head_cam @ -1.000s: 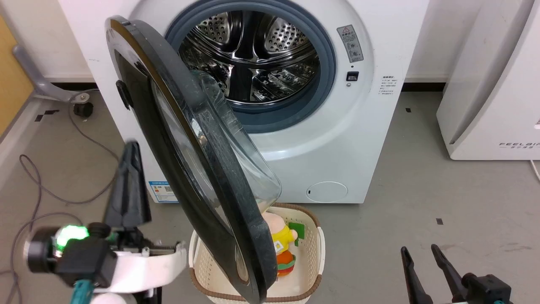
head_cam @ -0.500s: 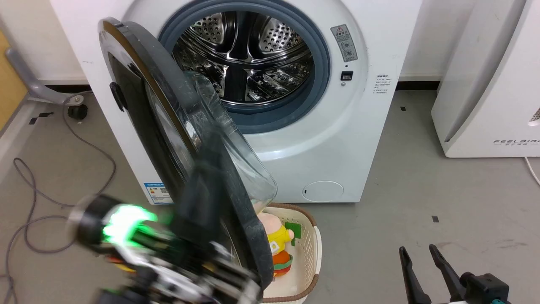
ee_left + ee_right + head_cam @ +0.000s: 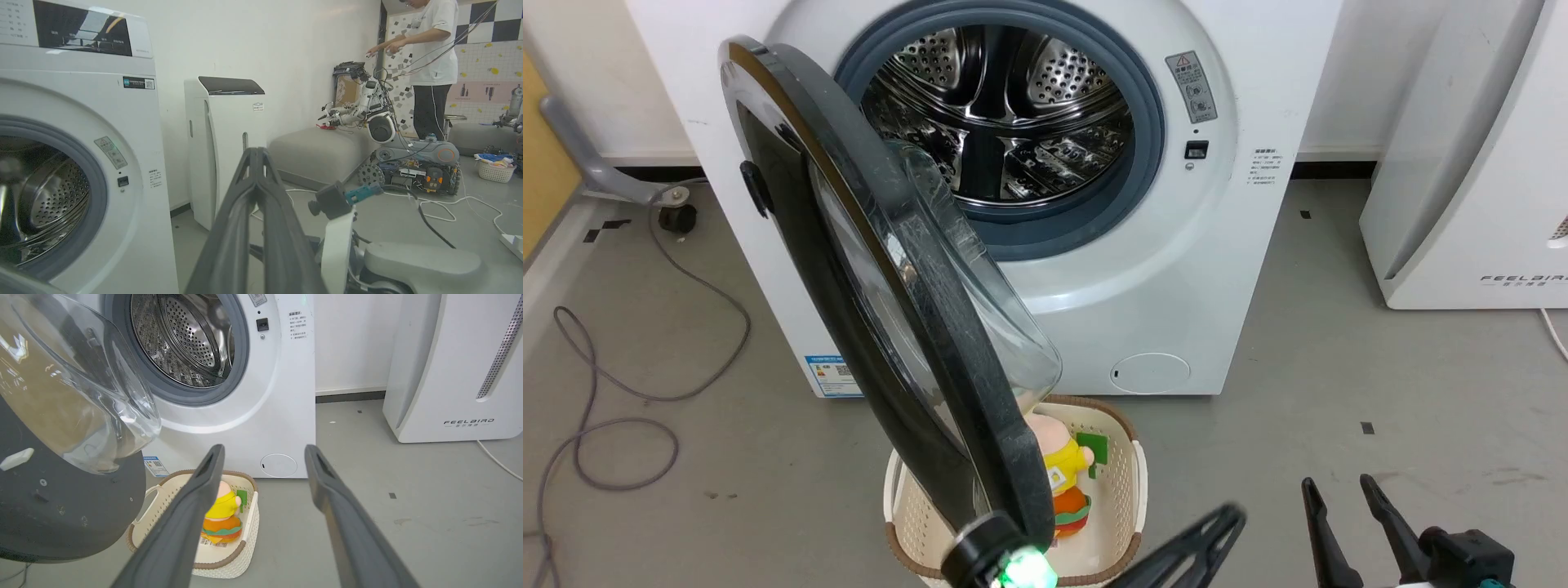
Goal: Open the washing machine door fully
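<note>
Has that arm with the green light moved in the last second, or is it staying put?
Yes. The left gripper has swung from the left of the washing machine door to its right, now by the basket.

L gripper (image 3: 1232, 516) swung fr left of door (image 3: 788, 208) to its right.

The washing machine (image 3: 1176, 310) is white, its door (image 3: 792, 245) glossy black, the basket (image 3: 1125, 490) cream, brown-rimmed.
</note>
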Robot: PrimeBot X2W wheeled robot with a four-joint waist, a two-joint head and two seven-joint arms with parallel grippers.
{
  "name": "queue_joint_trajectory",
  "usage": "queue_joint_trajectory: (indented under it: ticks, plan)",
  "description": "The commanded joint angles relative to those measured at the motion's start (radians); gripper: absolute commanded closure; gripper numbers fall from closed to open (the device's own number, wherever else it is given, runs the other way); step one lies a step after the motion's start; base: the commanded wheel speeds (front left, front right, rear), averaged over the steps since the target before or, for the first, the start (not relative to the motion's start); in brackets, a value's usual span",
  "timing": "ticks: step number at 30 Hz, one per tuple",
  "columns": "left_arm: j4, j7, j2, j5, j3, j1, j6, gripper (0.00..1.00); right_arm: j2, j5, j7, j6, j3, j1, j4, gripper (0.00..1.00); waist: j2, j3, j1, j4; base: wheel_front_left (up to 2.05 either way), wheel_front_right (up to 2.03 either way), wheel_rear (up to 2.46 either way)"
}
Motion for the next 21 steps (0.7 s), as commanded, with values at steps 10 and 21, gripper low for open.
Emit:
queue_joint_trajectory:
  ticks: [10, 21]
  plan:
    - [0.26, 0.06, 0.037, 0.016, 0.029, 0.015, 0.052, 1.0, 0.004, 0.004, 0.009, 0.001, 0.007, 0.006, 0.0, 0.0, 0.0, 0.001, 0.0, -0.003, 0.0, 0.0, 0.0]
    - [0.537, -0.026, -0.033, 0.005, 0.116, -0.128, 0.138, 1.0, 0.004, 0.015, 0.017, 0.001, 0.014, 0.001, 0.013, 0.0, 0.0, 0.011, 0.0, -0.02, 0.0, 0.0, 0.0]
